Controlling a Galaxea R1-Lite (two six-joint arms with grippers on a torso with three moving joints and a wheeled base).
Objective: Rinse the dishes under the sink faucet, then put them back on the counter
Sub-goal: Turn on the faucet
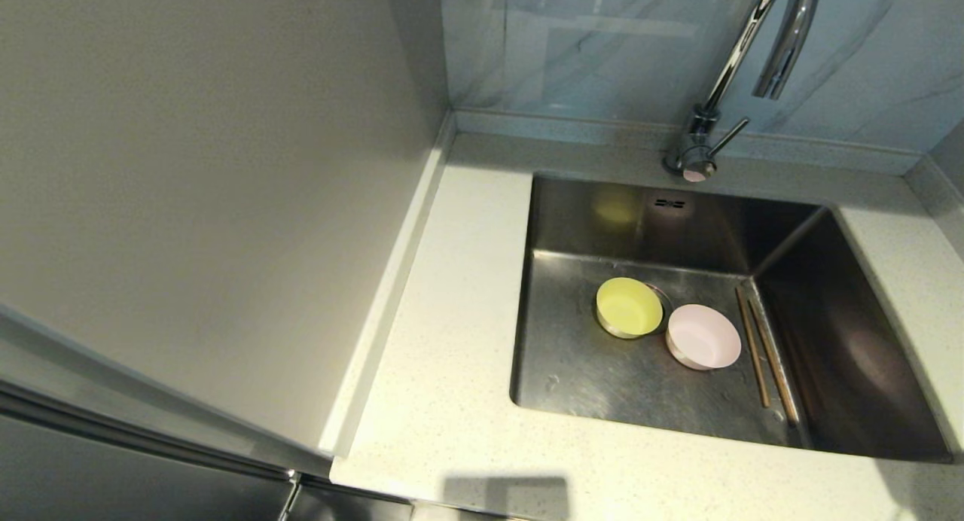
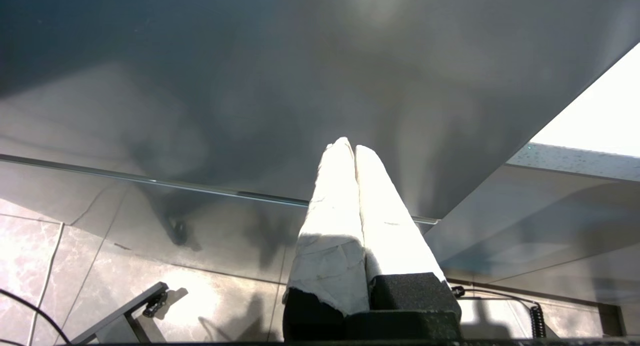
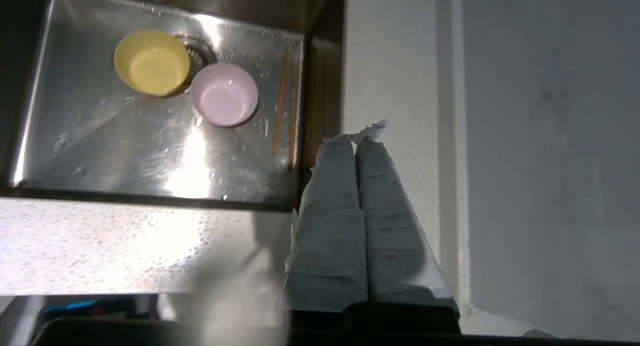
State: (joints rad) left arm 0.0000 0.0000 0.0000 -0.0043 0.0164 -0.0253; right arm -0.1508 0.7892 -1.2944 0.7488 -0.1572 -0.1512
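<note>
In the steel sink (image 1: 572,370) a yellow-green bowl (image 1: 629,307) sits upright over the drain, with a pale pink bowl (image 1: 704,336) touching it on the right. Two brown chopsticks (image 1: 764,355) lie side by side along the basin's right wall. The chrome faucet (image 1: 753,62) arches over the back rim. The right wrist view shows the yellow-green bowl (image 3: 151,62), pink bowl (image 3: 224,94) and chopsticks (image 3: 286,106) from above. My right gripper (image 3: 356,141) is shut and empty, high over the counter (image 3: 390,86) right of the sink. My left gripper (image 2: 349,147) is shut, low beside a cabinet.
Speckled counter (image 1: 444,340) runs left of and in front of the sink. A beige wall panel (image 1: 196,175) rises on the left. Marbled tiles back the faucet, whose lever handle (image 1: 727,138) points right. A wall (image 3: 550,151) stands close beyond the right counter strip.
</note>
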